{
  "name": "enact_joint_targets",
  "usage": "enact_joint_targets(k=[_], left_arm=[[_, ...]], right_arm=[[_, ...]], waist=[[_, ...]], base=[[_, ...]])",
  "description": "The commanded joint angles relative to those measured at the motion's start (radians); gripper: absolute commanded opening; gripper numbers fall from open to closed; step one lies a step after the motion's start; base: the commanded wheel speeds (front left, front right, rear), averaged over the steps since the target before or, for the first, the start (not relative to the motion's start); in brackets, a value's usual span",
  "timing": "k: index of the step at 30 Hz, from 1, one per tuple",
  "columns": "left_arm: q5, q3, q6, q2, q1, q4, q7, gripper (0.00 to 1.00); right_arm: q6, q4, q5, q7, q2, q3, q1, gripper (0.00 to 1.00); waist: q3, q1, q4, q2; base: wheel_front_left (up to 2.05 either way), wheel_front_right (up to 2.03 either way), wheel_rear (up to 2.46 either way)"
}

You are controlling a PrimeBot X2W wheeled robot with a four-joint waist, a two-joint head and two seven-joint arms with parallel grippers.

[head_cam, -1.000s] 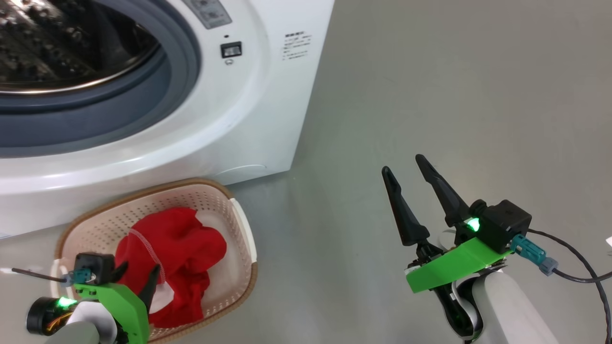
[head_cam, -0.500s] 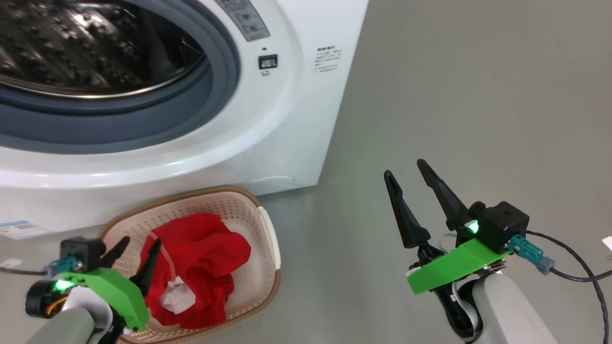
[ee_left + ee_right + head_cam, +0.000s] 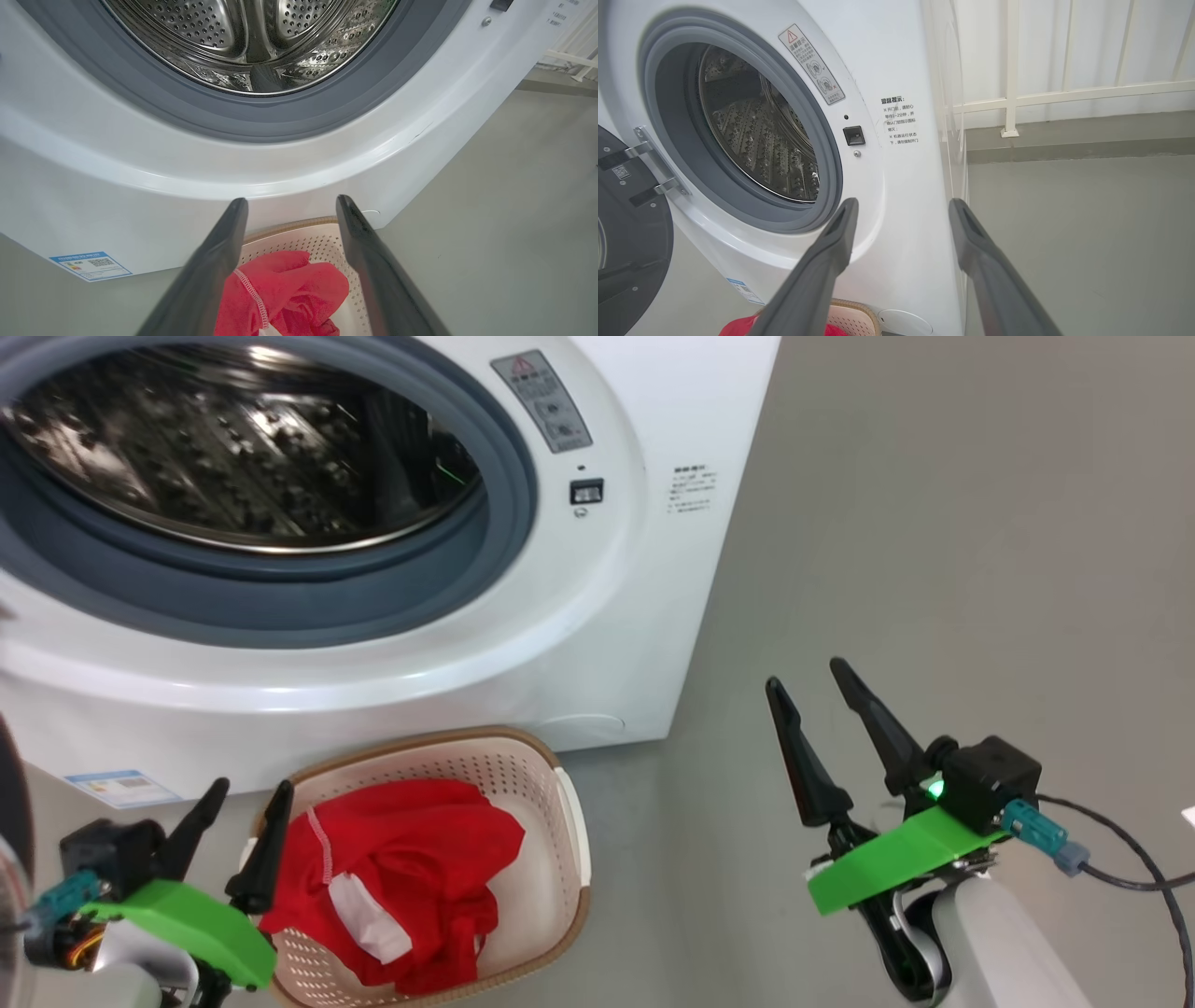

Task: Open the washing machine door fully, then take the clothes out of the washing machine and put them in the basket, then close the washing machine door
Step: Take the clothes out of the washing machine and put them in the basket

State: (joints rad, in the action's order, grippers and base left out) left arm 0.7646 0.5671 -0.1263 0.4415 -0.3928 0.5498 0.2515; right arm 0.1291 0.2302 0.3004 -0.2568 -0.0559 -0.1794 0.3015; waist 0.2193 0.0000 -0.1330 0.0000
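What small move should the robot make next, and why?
Probably swing the left gripper toward the washing machine door, hanging open at the robot's left, to start pushing it shut: the clothes lie in the basket and the drum looks empty.

Illumination was bright and even; glare spotted the perforated steel drum (image 3: 243, 457); wrist views showed blurred long dark fingers (image 3: 210, 280)

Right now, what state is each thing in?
door: swung open
drum: no clothes visible inside
basket: upright, partly filled
clothes: heaped in the basket
left gripper: fingers open, empty
right gripper: fingers open, empty
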Motion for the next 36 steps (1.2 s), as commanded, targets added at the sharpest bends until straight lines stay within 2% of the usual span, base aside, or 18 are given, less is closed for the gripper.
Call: enact_joint_targets(k=[1, 10, 21, 26, 36], left_arm=[[-0.029, -0.074, 0.012, 0.035, 0.016, -0.052, 0.010, 1.00], [-0.093, -0.225, 0.067, 0.023, 0.141, -0.252, 0.010, 1.00], [-0.100, -0.359, 0.141, 0.011, 0.278, -0.477, 0.010, 1.00], [-0.101, -0.383, 0.157, 0.004, 0.306, -0.505, 0.010, 1.00], [-0.111, -0.420, 0.158, -0.011, 0.331, -0.517, 0.010, 1.00]], right_arm=[[0.002, -0.016, -0.011, -0.005, 0.006, -0.016, -0.019, 1.00], [0.002, -0.004, -0.008, -0.005, -0.006, -0.008, -0.040, 1.00], [0.002, -0.011, 0.004, -0.005, -0.034, 0.003, -0.052, 1.00], [0.002, -0.013, 0.005, -0.005, -0.038, 0.004, -0.054, 1.00], [0.002, -0.016, 0.007, -0.005, -0.045, 0.001, -0.056, 1.00]], waist=[[-0.030, 0.0000, 0.023, 0.0000], [-0.089, 0.0000, 0.050, 0.0000], [-0.118, 0.0000, 0.067, 0.0000], [-0.121, 0.0000, 0.070, 0.0000], [-0.129, 0.0000, 0.069, 0.0000]], base=[[0.00, 0.00, 0.00], [0.00, 0.00, 0.00], [0.00, 0.00, 0.00], [0.00, 0.00, 0.00], [0.00, 0.00, 0.00]])
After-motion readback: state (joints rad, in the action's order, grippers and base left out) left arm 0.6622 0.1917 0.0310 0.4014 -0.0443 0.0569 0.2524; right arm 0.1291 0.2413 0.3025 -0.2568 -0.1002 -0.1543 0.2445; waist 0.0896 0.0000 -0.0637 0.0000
